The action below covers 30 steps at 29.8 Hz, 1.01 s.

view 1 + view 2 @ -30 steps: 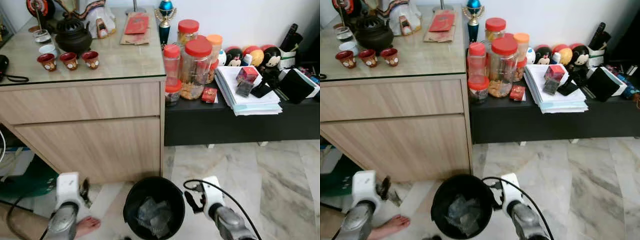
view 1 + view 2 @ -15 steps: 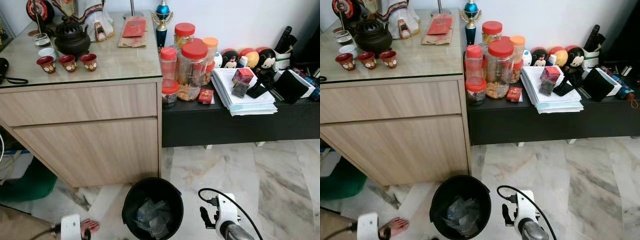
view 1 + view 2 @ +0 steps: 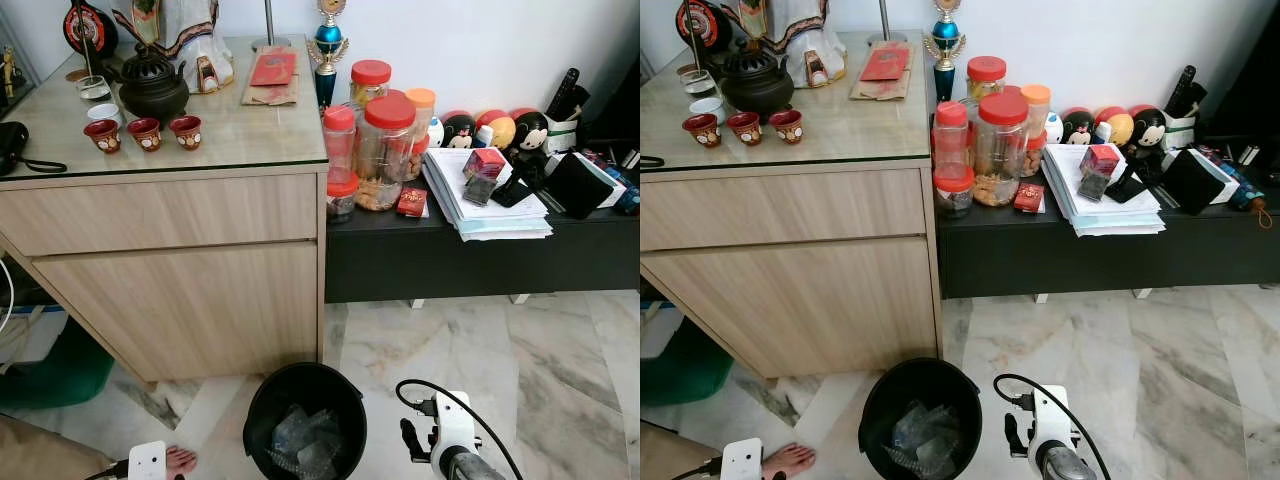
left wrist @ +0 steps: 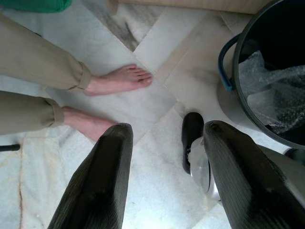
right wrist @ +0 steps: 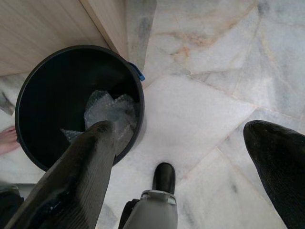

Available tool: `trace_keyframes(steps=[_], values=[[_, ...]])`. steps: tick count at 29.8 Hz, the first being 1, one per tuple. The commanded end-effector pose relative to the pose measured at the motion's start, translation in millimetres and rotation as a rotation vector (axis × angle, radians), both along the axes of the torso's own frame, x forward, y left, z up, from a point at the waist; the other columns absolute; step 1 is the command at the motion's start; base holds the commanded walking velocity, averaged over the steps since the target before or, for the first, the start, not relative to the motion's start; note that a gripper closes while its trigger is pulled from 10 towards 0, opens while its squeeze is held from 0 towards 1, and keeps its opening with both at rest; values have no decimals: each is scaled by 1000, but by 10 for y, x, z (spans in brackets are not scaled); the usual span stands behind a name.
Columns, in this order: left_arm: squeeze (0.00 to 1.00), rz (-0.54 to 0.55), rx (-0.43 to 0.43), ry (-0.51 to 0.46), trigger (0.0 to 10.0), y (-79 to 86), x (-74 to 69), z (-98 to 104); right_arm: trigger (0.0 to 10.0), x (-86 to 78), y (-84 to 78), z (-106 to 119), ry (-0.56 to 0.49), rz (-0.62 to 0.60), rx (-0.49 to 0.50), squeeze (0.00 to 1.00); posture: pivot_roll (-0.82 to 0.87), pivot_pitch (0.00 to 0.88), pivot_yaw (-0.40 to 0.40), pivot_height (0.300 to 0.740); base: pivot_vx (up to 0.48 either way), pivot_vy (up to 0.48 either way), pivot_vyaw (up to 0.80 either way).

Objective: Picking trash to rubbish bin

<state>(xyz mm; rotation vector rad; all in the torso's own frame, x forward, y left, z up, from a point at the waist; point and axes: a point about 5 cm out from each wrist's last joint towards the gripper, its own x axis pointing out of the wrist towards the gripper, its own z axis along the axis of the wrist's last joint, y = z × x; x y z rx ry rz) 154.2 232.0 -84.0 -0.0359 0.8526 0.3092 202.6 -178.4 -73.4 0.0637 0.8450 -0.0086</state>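
Observation:
A black rubbish bin (image 3: 305, 400) stands on the marble floor in front of the wooden cabinet. Crumpled clear bubble wrap (image 3: 300, 445) lies inside it. My right gripper (image 5: 180, 129) hangs low just right of the bin, open, with nothing between its fingers; the bin (image 5: 57, 90) sits beside one finger. My left gripper (image 4: 167, 130) is down to the left of the bin, open and empty over the floor. The bin's rim with its blue handle (image 4: 225, 71) lies off to one side of it.
A person's bare feet (image 4: 121, 78) and beige trouser legs stand left of the bin. The wooden cabinet (image 3: 170, 260) rises behind it, and a low black bench (image 3: 450, 250) with jars and papers stands to the right. Open marble floor (image 3: 540, 370) lies right of the bin.
Both arms have dropped lower. The left wrist sank from beside the bin to the bottom edge, and the right gripper drew back from the bin's rim. The camera has shifted slightly.

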Motion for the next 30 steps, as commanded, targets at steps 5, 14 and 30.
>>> trace_keyframes(steps=[5,14,30], values=[[0,-7,5,30,10000,-2,-39,-23,10000,-67,-7,-39,28,-19,0,0,24,36,-7,740,0,0,0],[0,-3,-1,37,10000,-16,-71,-39,10000,-71,-13,-41,30,-19,-4,0,25,41,-9,740,0,0,0],[0,0,-2,34,10000,-22,-59,-36,10000,-48,26,-32,22,-9,2,0,32,46,-10,740,-229,0,0]])
